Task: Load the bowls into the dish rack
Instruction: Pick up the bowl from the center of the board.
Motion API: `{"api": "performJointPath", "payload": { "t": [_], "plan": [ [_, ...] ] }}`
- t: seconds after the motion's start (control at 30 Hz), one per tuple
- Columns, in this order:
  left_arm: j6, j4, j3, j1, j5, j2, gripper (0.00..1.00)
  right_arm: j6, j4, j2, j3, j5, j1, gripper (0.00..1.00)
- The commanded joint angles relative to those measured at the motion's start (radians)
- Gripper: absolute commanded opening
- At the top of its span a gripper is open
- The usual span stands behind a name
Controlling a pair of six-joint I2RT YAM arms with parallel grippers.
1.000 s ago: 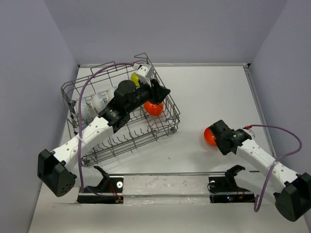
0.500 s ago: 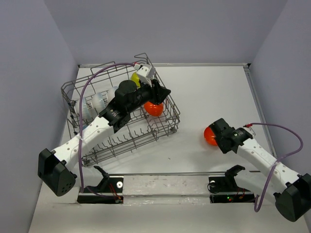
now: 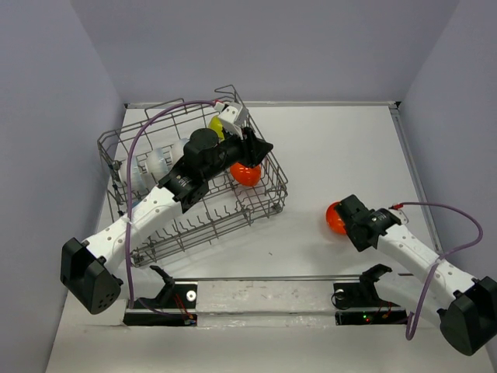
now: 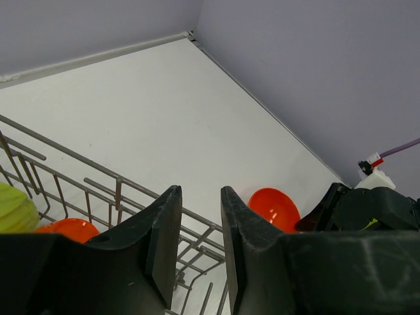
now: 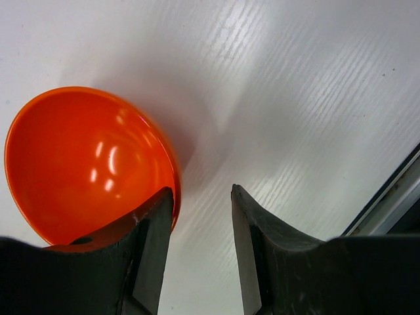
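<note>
Robot lab cell: bare lilac walls [image 3: 272, 47], white tbl [image 3: 342, 148], 2 arms [image 3: 155, 206] bolted.

We find the dish rack [image 3: 225, 225] on the left half of the bench [image 3: 334, 148], skewed, its back reaching toward the far-left corner. A row of bowls [image 3: 151, 163] stands along the rack's left side, and another bowl [image 3: 247, 174] sits by its right wall, just beside the left pincer [image 3: 266, 147]. A lone bowl [image 3: 335, 218] lies on the bench toward the right edge, well apart from the rack and right beside the right pincer [image 3: 342, 214].

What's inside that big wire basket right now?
In the dish rack: an orange-red bowl, a yellow-green bowl farther back, and white bowls at the left end. The left arm reaches across the middle, so whatever lies beneath it is hidden.
</note>
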Motion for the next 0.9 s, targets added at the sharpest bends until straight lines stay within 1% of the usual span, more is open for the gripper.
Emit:
{"api": "performJointPath", "payload": {
  "t": [0.0, 0.27, 0.6, 0.63, 0.67, 0.73, 0.77, 0.83, 0.87],
  "plan": [
    [0.013, 0.037, 0.032, -0.007, -0.001, -0.01, 0.4, 0.023, 0.025, 0.011, -0.008, 0.07, -0.006, 0.46],
    [0.011, 0.037, 0.035, -0.01, -0.003, -0.002, 0.4, 0.01, 0.071, 0.02, -0.008, 0.102, -0.006, 0.37],
    [0.014, 0.024, 0.035, -0.019, -0.015, -0.009, 0.4, 0.007, 0.145, 0.054, -0.058, 0.093, -0.006, 0.36],
    [0.013, 0.024, 0.033, -0.019, -0.017, -0.01, 0.4, 0.007, 0.146, 0.051, -0.061, 0.096, -0.006, 0.35],
    [0.013, 0.022, 0.033, -0.019, -0.02, -0.012, 0.4, 0.007, 0.148, 0.047, -0.06, 0.099, -0.006, 0.31],
    [0.016, 0.021, 0.035, -0.02, -0.02, -0.012, 0.4, 0.002, 0.148, 0.037, -0.058, 0.1, -0.006, 0.26],
    [0.016, 0.017, 0.036, -0.023, -0.021, -0.012, 0.4, -0.003, 0.146, 0.033, -0.055, 0.104, -0.006, 0.19],
    [0.016, 0.016, 0.041, -0.027, -0.026, -0.012, 0.4, -0.022, 0.146, 0.013, -0.043, 0.11, -0.006, 0.09],
    [0.02, 0.011, 0.044, -0.03, -0.027, -0.01, 0.4, -0.044, 0.146, 0.007, -0.026, 0.117, -0.006, 0.03]
  ]
}}
